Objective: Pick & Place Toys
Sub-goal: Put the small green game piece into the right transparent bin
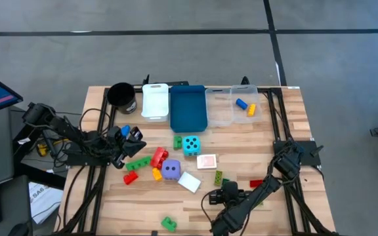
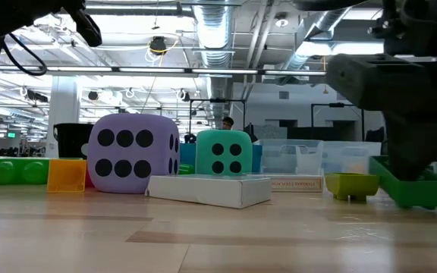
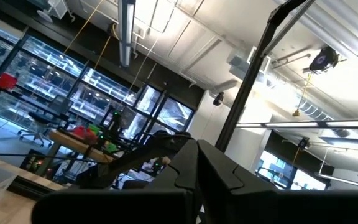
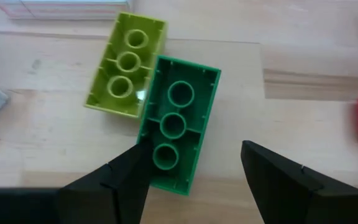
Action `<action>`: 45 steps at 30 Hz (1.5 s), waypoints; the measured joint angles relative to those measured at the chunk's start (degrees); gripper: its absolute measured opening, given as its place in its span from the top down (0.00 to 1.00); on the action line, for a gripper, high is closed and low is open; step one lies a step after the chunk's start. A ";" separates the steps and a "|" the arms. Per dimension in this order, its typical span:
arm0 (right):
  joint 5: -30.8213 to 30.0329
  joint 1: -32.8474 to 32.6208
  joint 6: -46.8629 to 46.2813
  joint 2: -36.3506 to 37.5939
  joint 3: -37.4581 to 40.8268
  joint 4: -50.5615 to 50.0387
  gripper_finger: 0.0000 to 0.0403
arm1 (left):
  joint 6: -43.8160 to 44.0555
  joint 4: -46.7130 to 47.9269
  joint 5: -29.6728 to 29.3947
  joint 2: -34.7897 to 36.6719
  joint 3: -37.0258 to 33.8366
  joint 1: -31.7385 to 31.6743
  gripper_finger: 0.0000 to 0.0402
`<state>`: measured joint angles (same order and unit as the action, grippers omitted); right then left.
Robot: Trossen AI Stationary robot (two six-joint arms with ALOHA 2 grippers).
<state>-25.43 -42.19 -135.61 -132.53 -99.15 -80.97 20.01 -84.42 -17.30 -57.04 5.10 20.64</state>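
High view: I see a pale wood-plank tabletop [image 1: 110, 203] on grey concrete floor [image 1: 176, 59] crossed by dark lines. Along the far edge sit a black cup [image 1: 121, 96], a white bin [image 1: 155, 100], a blue bin [image 1: 188, 107] and a clear bin [image 1: 231, 105]. Loose bricks, a cyan die [image 1: 191, 145], a purple die [image 1: 170, 170] and white cards [image 1: 189, 181] lie mid-table. Left end effector [image 1: 135, 137] hangs over the left side; right end effector [image 1: 223, 190] is low near the front edge.

Low view: purple die [image 2: 133, 152] and cyan die [image 2: 224, 152] stand behind a white card [image 2: 208, 189]. Ceiling ducts and strip lights fill the room behind.

Left wrist view: camera points up at ceiling, windows and lights; the left end effector's fingers [image 3: 216, 174] are pressed together, empty.

Right wrist view: right end effector [image 4: 194, 171] has fingers spread, straddling the near end of a green brick [image 4: 179, 124] lying studs-down on the tabletop, touching a lime brick [image 4: 126, 65].
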 joint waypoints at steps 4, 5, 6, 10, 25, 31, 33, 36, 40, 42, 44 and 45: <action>-0.18 0.01 0.02 0.00 0.00 0.76 0.41 | 0.00 0.00 0.00 0.00 0.00 0.00 1.00; -0.18 0.00 0.09 0.00 0.00 0.84 0.41 | 0.00 0.00 0.00 0.00 0.00 0.00 1.00; -0.18 0.00 0.13 0.00 0.00 0.87 0.41 | 0.00 0.00 0.00 0.00 0.00 0.00 1.00; -0.26 0.00 0.15 0.00 0.00 0.41 0.41 | 0.00 -0.02 0.00 0.00 0.00 0.00 1.00; -3.69 -0.50 0.15 0.04 -5.91 -9.09 0.41 | -0.02 -0.04 0.04 0.00 0.00 -0.04 1.00; -6.91 -0.21 0.71 0.04 -6.14 -9.05 0.41 | -0.02 -0.04 0.03 0.00 0.00 -0.04 1.00; -7.91 0.21 1.59 0.04 -6.14 -9.05 0.41 | -0.02 -0.04 0.04 0.00 0.00 -0.04 1.00; -10.49 1.07 2.99 0.40 -5.98 -9.01 0.41 | -0.02 -0.04 0.04 0.00 0.00 -0.04 1.00; -13.58 2.80 5.99 0.68 -5.76 -9.02 0.43 | -0.02 -0.04 0.04 0.00 0.00 -0.04 1.00; -14.54 3.92 8.69 1.24 -5.64 -9.04 0.47 | -0.02 -0.02 0.04 0.00 0.00 -0.04 1.00; -16.07 5.27 11.53 1.66 -5.75 -9.07 0.51 | -0.02 -0.02 0.04 0.00 0.00 -0.04 1.00; -16.86 5.89 12.82 1.70 -5.73 -9.05 0.53 | -0.02 -0.01 0.13 0.00 0.00 -0.04 1.00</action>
<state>-42.30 -36.31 -122.80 -130.83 -104.88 -90.02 19.99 -84.43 -17.17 -57.04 5.10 20.60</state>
